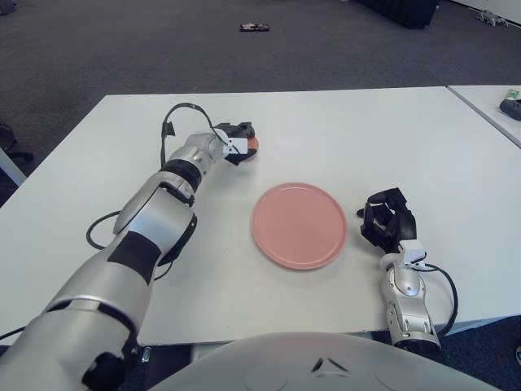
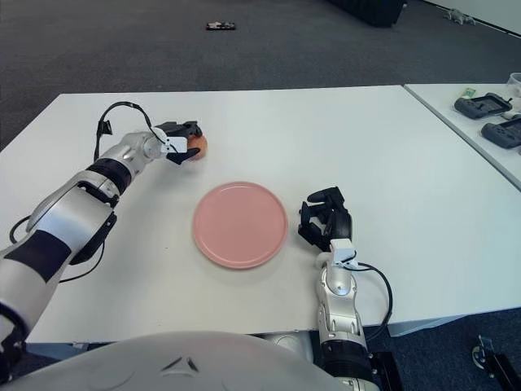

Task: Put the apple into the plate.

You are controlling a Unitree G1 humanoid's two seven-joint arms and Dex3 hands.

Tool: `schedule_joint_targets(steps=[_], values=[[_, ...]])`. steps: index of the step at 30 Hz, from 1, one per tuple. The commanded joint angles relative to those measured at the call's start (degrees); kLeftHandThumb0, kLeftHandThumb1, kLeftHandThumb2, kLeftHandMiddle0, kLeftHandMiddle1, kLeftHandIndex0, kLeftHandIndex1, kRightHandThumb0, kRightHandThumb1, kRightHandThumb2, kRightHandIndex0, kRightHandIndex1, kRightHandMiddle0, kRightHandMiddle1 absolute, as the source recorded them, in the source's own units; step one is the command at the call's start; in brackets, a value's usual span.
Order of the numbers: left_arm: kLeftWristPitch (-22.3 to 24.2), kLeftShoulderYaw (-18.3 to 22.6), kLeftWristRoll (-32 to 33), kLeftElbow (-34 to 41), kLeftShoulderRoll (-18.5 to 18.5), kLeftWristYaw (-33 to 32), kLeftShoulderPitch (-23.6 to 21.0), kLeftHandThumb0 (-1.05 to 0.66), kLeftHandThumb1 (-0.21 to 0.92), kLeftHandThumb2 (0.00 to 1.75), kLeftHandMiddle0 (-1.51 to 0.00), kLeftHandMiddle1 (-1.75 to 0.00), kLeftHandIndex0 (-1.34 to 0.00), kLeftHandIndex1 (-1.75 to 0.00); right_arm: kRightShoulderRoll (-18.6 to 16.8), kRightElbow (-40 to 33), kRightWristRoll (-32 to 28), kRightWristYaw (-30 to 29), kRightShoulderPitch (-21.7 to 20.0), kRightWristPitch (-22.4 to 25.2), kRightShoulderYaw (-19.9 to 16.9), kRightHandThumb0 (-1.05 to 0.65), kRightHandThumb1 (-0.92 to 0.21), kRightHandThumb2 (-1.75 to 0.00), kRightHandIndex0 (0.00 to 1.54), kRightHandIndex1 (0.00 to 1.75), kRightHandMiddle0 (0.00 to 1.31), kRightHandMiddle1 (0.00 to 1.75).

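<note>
Your left hand (image 2: 181, 140) has its fingers curled around the apple (image 2: 196, 145), far-left of the plate (image 2: 240, 224); it's round, firm and smooth, so grip its widest part.

Left hand (image 2: 181, 140) fingers (image 2: 184, 152) wrap the apple (image 2: 196, 146).

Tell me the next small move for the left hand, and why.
Probably close the fingers fully on the apple and lift it slightly. The left hand is already at the apple, fingers around it, while the pink plate lies nearer the robot and to the right. The right hand shows right of the plate.
</note>
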State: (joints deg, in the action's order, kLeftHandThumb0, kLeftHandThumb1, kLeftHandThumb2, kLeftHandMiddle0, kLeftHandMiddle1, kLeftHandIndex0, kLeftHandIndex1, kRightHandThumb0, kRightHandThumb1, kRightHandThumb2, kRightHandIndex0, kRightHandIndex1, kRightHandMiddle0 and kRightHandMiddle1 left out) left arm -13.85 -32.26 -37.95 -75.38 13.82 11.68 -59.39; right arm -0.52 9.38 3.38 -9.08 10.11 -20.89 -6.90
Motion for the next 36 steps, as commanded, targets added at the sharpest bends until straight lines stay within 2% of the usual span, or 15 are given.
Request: schedule_joint_targets(steps=[1, 7, 11, 13, 16, 22, 30, 36], values=[[-0.7, -2.5, -2.2, -1.7, 0.1, 6.0, 3.7, -0.90, 0.92, 1.10, -0.33, -1.29, -0.08, -1.55, 0.0, 0.3, -0.1, 0.0, -0.5, 0.5, 0.0, -0.39, -0.63, -0.92, 0.60, 1.39, 0.37, 1.75], [-3.8, -3.1, -1.7, -0.3, 1.5, 6.5, 3.4, -0.90, 0.92, 1.02, -0.41, -1.37, -0.15, -1.58, 0.0, 0.1, 0.1, -0.2, -0.5, 1.0, 0.0, -0.39, -0.64, -0.91, 0.60, 1.39, 0.36, 1.75], [-5.5, -2.7, -1.1, 0.2, 2.0, 5.1, 3.8, -0.88, 0.92, 0.93, -0.52, -1.51, -0.19, -1.64, 0.1, 0.1, 0.2, -0.1, -0.6, 1.1, 0.1, -0.39, -0.65, -0.91, 0.60, 1.39, 0.36, 1.75], [-6.8, -2.4, -0.9, 0.4, 2.3, 4.6, 3.9, -0.85, 0.92, 0.86, -0.65, -1.65, -0.35, -1.70, 0.2, 0.2, 0.3, 0.0, -0.7, 1.0, 0.2, -0.39, -0.65, -0.91, 0.60, 1.39, 0.36, 1.75], [-9.7, -2.2, -0.6, 1.2, 3.0, 2.9, 4.1, -0.80, 0.89, 0.83, -0.81, -1.71, -0.48, -1.73, 0.4, 0.5, 0.3, 0.2, -0.9, 0.9, 0.2, -0.39, -0.65, -0.91, 0.60, 1.39, 0.36, 1.75], [-13.0, -1.2, 0.5, 1.9, 3.5, 1.0, 4.2, -0.77, 0.80, 0.86, -1.01, -1.74, -0.59, -1.74, 0.3, 0.8, 0.4, -0.1, -1.1, 0.7, 0.1, -0.39, -0.64, -0.91, 0.60, 1.39, 0.36, 1.75], [-16.0, -0.9, 0.8, 2.6, 3.9, -0.2, 3.7, -0.81, 0.78, 0.88, -1.10, -1.75, -0.69, -1.75, 0.1, 0.3, 0.2, 0.0, -0.9, 0.9, 0.2, -0.39, -0.64, -0.91, 0.59, 1.39, 0.36, 1.75], [-17.2, -0.6, 1.0, 3.1, 4.0, -0.4, 3.4, -0.79, 0.73, 0.91, -1.09, -1.75, -0.65, -1.75, 0.1, -0.1, 0.4, -0.1, -0.8, 1.2, 0.4, -0.39, -0.64, -0.91, 0.58, 1.40, 0.36, 1.75]])
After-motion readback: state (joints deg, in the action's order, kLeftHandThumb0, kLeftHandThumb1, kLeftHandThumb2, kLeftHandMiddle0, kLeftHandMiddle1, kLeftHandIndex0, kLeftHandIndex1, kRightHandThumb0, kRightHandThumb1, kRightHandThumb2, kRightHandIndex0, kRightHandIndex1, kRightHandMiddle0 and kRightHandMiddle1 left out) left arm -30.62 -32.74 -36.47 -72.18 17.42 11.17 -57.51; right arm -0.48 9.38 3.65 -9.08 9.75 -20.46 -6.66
